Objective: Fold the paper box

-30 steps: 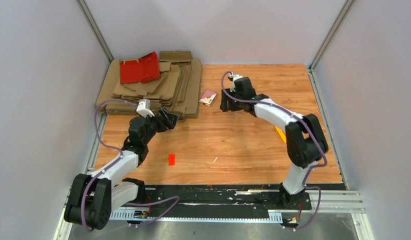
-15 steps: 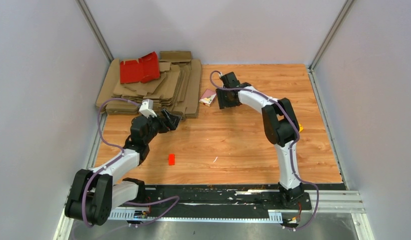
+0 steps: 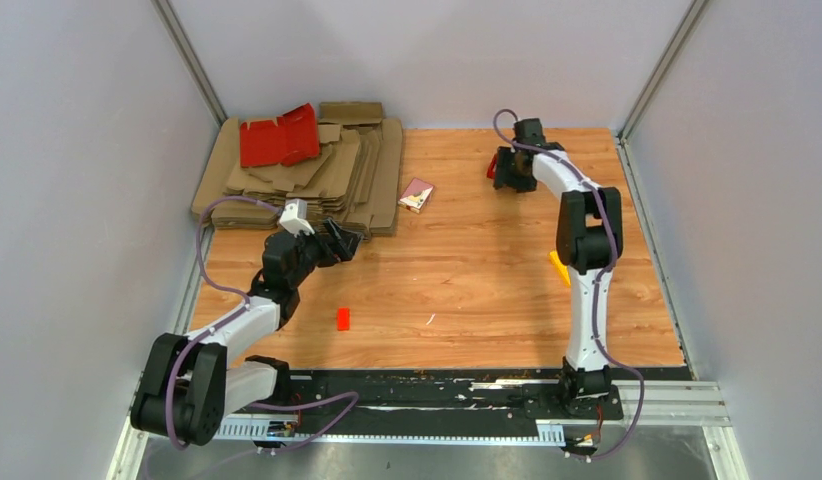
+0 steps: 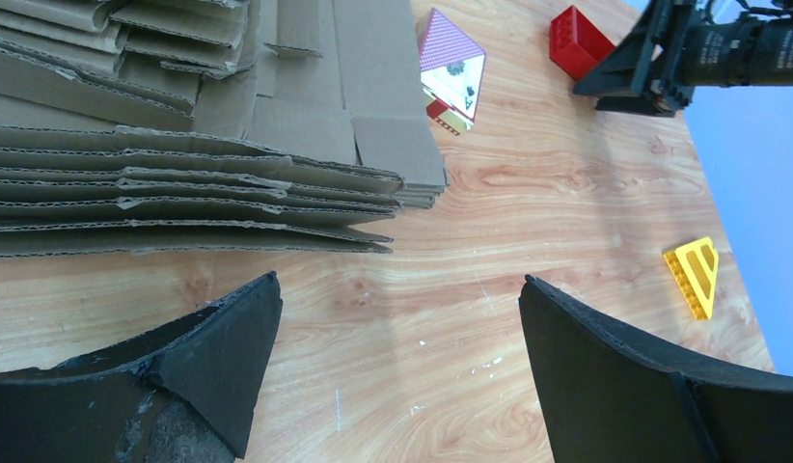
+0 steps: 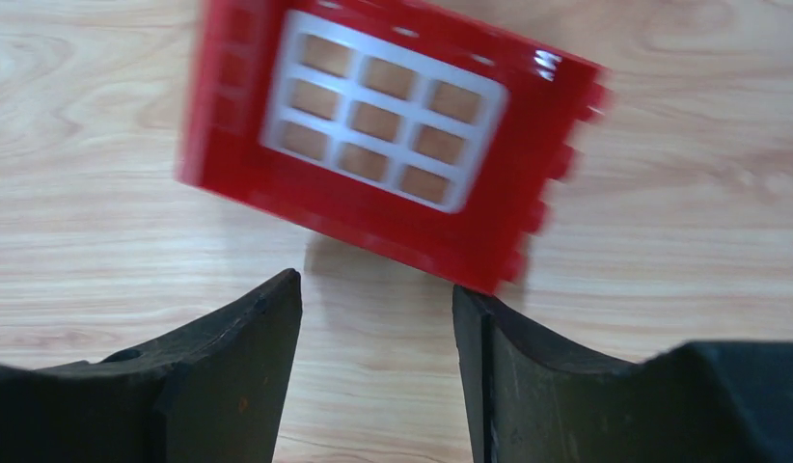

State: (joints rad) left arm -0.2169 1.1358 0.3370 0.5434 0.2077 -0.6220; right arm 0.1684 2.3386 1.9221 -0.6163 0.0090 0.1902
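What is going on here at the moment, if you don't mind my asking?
Nothing is being held yet. The red paper box lies untouched on top of the brown cardboard sheets in the far left corner. The left gripper is open just in front of that stack. The right gripper is also open, stretched towards the far side and poised beside a small red window tile, not the box.

I see a wooden table (image 3: 467, 290) with a stack of brown cardboard sheets (image 3: 307, 185) in its far left corner. Just right of the stack lies a small patterned card (image 3: 417, 194), and well beyond that a red tile with a white window grid (image 5: 393, 145). Nearer me than the stack is a small red piece (image 3: 343, 318), and far to its right a yellow piece (image 3: 558, 267).
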